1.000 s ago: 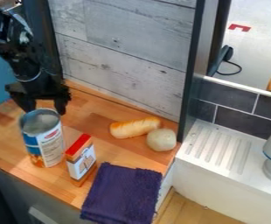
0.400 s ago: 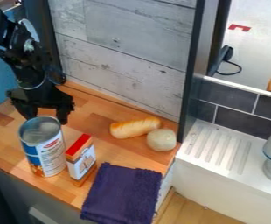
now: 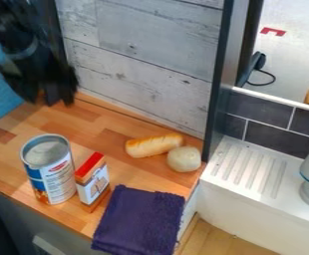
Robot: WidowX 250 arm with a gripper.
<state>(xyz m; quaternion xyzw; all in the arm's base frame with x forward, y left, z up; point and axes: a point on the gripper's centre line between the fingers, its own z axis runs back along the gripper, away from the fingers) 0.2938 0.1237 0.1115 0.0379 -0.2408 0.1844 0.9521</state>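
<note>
So the gripper (image 3: 49, 103) is hanging open above the back of the bench (image 3: 110, 124), nothing in it. The can (image 3: 51, 174) is upright near the front edge, just beside a little box (image 3: 92, 183), with a dark cloth (image 3: 140, 219) nearby.

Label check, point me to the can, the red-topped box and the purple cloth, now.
Can (image 3: 55, 180), camera view, printed side below the rim.
Red-topped box (image 3: 94, 187), camera view, front face.
Purple cloth (image 3: 140, 219), camera view, middle of its upper side.
</note>
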